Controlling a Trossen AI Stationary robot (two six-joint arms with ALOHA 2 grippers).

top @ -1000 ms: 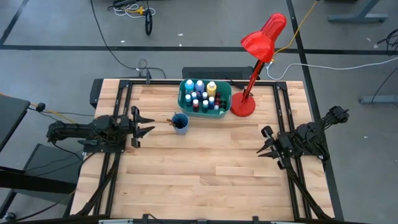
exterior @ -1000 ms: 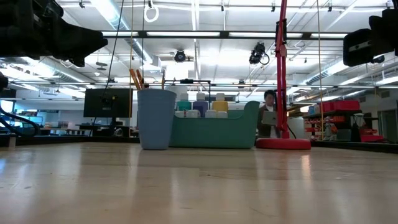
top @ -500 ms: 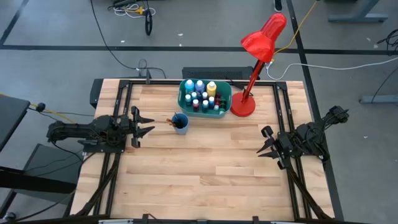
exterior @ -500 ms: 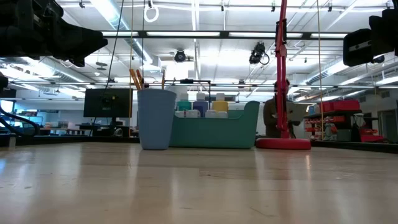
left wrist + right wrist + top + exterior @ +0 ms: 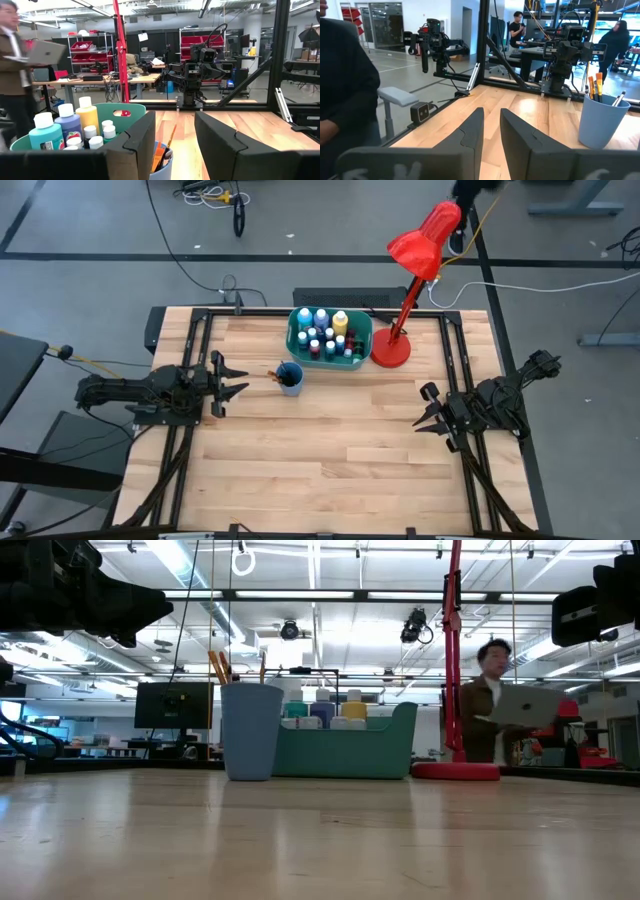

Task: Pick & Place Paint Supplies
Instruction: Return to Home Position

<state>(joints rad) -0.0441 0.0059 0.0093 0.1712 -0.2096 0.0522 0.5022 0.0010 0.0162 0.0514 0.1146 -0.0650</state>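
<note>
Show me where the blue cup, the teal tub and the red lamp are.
Cup [image 5: 251,730]: low view, on its side wall.
Tub [image 5: 350,752]: low view, on its front wall.
Lamp [image 5: 424,237]: high view, on its red shade.

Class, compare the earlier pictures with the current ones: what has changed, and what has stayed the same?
In the low view a person behind the table walked from left of the red lamp to its right, carrying a laptop. Nothing was gripped or released. The left gripper, right gripper, blue cup and teal tub stayed put.
</note>
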